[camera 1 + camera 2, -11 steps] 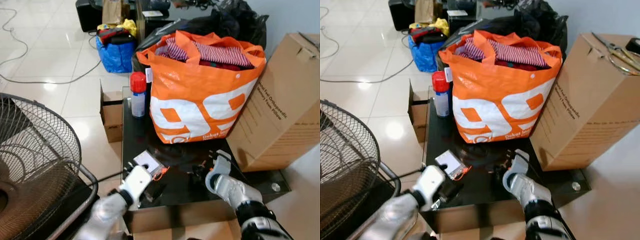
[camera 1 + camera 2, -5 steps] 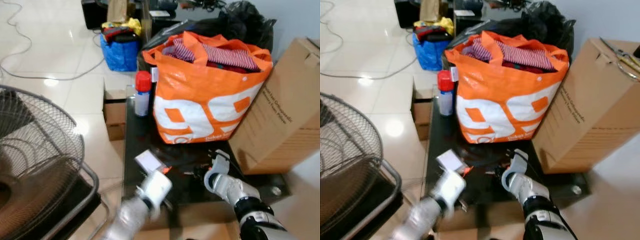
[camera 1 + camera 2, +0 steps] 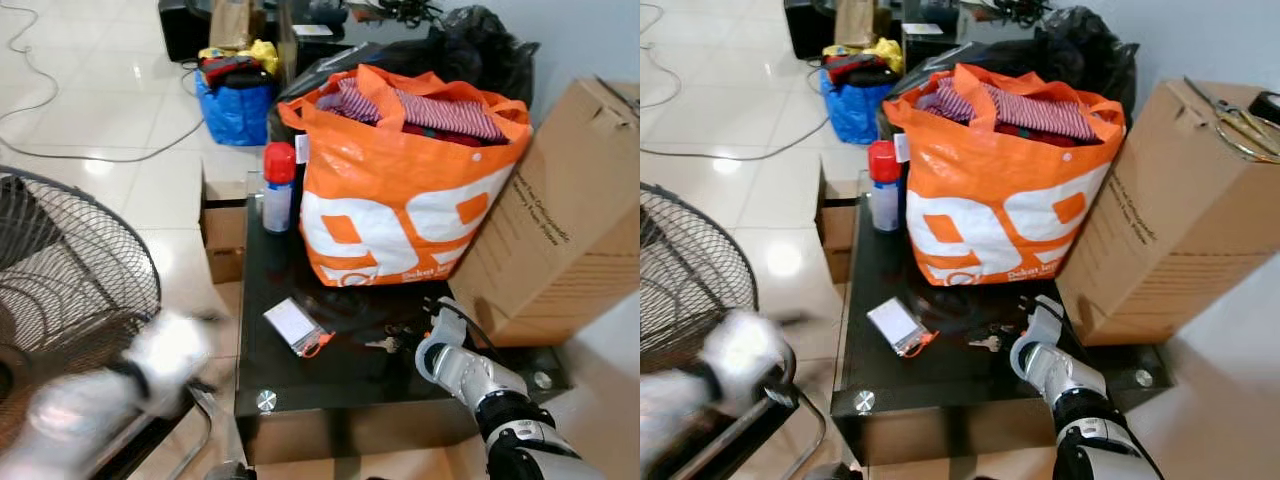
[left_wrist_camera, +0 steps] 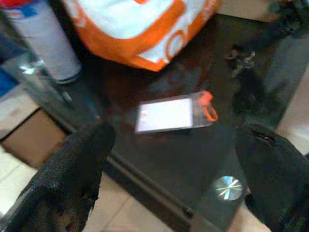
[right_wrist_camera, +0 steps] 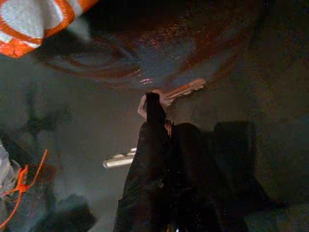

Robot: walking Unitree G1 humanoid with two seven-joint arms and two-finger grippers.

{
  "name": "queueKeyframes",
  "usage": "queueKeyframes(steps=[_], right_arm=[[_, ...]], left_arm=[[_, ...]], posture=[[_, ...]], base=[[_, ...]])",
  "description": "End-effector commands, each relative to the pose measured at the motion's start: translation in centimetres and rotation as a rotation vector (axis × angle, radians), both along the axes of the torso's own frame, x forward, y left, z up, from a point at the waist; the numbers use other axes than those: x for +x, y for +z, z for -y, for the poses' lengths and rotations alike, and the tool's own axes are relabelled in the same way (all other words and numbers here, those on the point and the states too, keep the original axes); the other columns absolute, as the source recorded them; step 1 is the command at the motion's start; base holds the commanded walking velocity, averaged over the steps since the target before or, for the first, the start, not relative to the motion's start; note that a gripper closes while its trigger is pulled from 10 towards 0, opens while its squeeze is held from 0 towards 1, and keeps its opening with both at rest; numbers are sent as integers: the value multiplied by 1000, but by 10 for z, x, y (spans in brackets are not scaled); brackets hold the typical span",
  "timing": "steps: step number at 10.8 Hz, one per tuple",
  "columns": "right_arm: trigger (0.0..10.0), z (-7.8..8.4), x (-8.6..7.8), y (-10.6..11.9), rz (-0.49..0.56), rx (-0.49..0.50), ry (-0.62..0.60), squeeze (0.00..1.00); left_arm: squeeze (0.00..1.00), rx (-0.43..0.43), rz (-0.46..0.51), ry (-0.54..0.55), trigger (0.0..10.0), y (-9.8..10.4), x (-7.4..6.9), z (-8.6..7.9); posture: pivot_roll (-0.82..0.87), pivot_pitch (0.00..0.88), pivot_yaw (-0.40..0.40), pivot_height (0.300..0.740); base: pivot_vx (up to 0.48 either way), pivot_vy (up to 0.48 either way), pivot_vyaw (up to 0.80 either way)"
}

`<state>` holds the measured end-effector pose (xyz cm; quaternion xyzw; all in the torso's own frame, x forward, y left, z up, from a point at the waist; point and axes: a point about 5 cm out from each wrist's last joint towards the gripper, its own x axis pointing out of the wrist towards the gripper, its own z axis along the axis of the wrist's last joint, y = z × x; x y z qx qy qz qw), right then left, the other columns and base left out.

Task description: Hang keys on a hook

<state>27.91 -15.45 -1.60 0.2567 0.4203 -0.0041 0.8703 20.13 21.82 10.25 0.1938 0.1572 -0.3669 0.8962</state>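
In right wrist view: right hand (image 5: pixel 153 104) pinching keys (image 5: pixel 181 90).

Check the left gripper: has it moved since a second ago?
Yes. The left gripper has pulled back off the black table, away from the white card, toward the fan, now open.

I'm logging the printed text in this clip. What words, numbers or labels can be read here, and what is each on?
"99", large white digits, on the orange bag.
A small white line under the digits on the bag: too small to read.
Black print down the side of the cardboard box: too blurred to read.
Label on the red-capped spray can: unreadable.
White card in its clear sleeve on the black table: no legible text.
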Motion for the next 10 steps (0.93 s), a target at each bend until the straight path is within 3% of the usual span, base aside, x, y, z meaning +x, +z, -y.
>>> queueKeyframes(steps=[1, 4, 5, 6, 10], right_arm=[[10000, 3, 2, 2, 17, -7, -1, 0], [10000, 8, -1, 0, 13, -19, 4, 0], [10000, 8, -2, 0, 16, -9, 5, 576], [10000, 7, -2, 0, 19, 18, 5, 1000], [10000, 2, -2, 3, 19, 89, 29, 1000]], left_arm=[[545, -50, -26, -66, 10000, 10, -3, 15], [549, -102, -57, -160, 10000, 9, 0, 32], [545, -107, -60, -170, 10000, 12, 3, 37], [549, -102, -75, -195, 10000, 13, 3, 40], [541, -43, -165, -273, 10000, 5, 4, 35]], posture=[[84, 0, -99, 740], [91, 0, -105, 740], [92, 0, -108, 740], [90, 0, -110, 740], [72, 2, -123, 740]], base=[[0, 0, 0], [0, 0, 0], [0, 0, 0], [0, 0, 0], [0, 0, 0]])
